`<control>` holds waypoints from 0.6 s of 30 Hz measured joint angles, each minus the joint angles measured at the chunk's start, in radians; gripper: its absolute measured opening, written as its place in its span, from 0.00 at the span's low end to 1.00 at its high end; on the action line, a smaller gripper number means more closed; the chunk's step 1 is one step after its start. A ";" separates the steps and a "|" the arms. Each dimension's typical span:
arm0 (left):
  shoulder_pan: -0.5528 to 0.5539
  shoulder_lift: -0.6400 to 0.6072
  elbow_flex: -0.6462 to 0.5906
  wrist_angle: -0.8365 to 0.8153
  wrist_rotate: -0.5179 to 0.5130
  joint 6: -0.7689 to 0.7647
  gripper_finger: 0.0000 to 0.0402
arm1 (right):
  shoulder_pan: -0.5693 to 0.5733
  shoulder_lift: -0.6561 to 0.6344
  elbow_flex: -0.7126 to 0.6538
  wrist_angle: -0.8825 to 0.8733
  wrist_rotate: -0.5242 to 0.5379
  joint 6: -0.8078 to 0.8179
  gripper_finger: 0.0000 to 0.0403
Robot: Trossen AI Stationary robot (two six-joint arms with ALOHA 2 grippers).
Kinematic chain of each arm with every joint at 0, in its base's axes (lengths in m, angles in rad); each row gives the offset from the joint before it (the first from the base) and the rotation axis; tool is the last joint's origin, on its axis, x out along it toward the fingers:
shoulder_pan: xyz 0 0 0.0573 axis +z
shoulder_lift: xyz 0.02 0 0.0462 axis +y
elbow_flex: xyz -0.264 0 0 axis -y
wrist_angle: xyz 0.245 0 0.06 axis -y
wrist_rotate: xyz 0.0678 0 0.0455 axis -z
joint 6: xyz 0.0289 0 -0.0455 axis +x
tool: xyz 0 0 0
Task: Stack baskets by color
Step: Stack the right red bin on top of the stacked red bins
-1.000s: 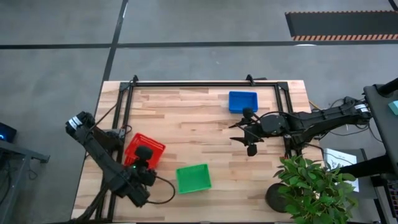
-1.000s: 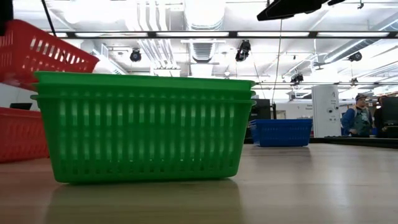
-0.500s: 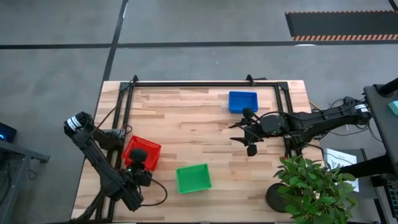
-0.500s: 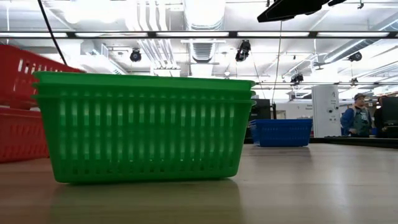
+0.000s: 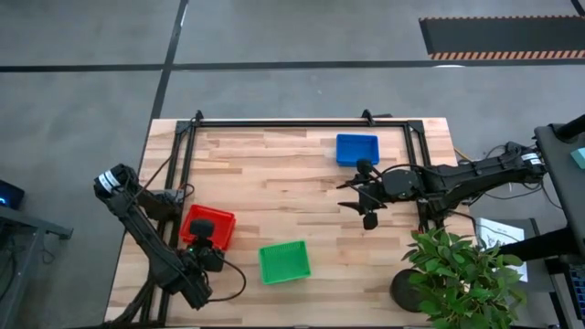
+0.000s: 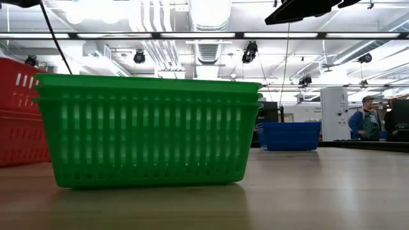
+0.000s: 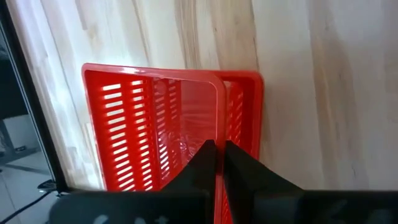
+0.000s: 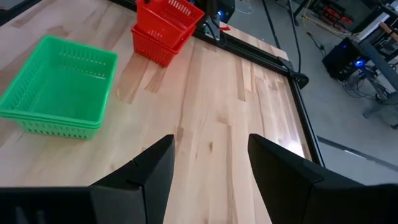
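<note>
Two red baskets (image 5: 208, 224) sit near the table's left edge. The upper one (image 7: 155, 124) is set askew and tilted inside the lower one (image 7: 245, 118), and my left gripper (image 7: 217, 149) is shut on it from above. In the low view they show at the left edge (image 6: 19, 112). Two nested green baskets (image 5: 283, 261) stand near the front edge on their flat bottom. A blue basket (image 5: 356, 148) rests at the far right. My right gripper (image 5: 366, 196) hangs open in the air over the table's right middle, holding nothing. My left gripper pinches one side wall of the upper red basket at its rim (image 7: 217, 134). One finger is inside that basket, and the other (image 7: 239, 165) is in the gap between it and the lower basket's wall. The fingers come steeply from above. The basket rests tilted in the lower one.
A black metal frame (image 5: 302, 123) runs along the table's far and side edges. A potted plant (image 5: 462, 274) stands off the near right corner. Bare wood lies between the red, green and blue baskets. People stand in the room behind (image 6: 365, 118).
My left gripper has gone down and toward the table's left edge while rolling, still shut on the upper red basket. That basket, raised and tilted a second ago, has turned about and sunk into the lower red one. My right arm has kept still.
</note>
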 joint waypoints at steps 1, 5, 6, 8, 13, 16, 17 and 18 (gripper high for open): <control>0.000 0.000 -0.006 0.000 0.000 0.000 0.00 | 0.000 0.000 0.000 0.000 0.000 0.000 0.49; 0.000 0.000 -0.035 0.024 0.000 0.000 0.00 | 0.000 0.000 0.000 -0.001 0.000 0.000 0.49; 0.000 0.000 -0.043 0.035 0.000 0.000 0.00 | 0.000 0.000 0.000 -0.002 0.000 0.000 0.49; 0.000 0.000 -0.056 0.059 0.000 0.000 0.00 | 0.000 0.000 0.000 -0.002 0.000 0.000 0.49; 0.016 0.000 -0.058 0.116 -0.027 -0.001 0.02 | 0.000 0.000 0.000 -0.002 0.000 0.000 0.49; 0.029 0.000 -0.058 0.134 -0.031 -0.001 0.08 | 0.000 0.000 0.000 -0.002 0.000 0.000 0.49; 0.034 0.000 -0.058 0.139 -0.030 0.000 0.10 | 0.000 0.000 0.000 -0.002 0.000 0.000 0.49; 0.038 0.000 -0.058 0.144 -0.031 0.000 0.13 | 0.000 0.000 0.000 -0.002 0.000 0.000 0.49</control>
